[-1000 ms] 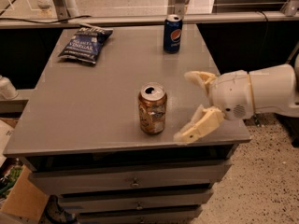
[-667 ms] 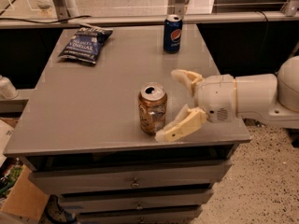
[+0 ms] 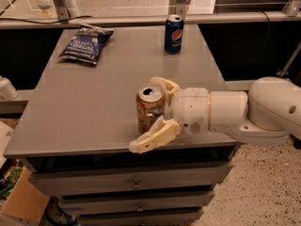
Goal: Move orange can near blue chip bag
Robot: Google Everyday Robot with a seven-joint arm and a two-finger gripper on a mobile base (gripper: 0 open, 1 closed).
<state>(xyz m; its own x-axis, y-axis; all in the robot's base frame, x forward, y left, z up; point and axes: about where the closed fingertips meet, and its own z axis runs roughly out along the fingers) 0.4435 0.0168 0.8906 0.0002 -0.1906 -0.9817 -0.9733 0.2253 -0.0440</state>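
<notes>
The orange can (image 3: 149,108) stands upright near the front edge of the grey table (image 3: 84,112), with its silver top showing. My gripper (image 3: 144,113) comes in from the right and straddles the can. One cream finger (image 3: 164,85) is behind the can and the other (image 3: 157,135) is in front of its base. The jaws are open and have not closed on the can. The blue chip bag (image 3: 87,44) lies flat at the table's far left corner, well away from the can.
A blue Pepsi can (image 3: 173,33) stands upright at the far edge of the table, right of centre. Drawers (image 3: 136,185) are below the tabletop. A cardboard box (image 3: 19,201) sits on the floor at the left. A counter rail (image 3: 141,19) runs behind the table.
My gripper has moved left from beside the can until its open fingers sit on either side of it. The can has moved slightly left; the chip bag and the Pepsi can have not moved.
</notes>
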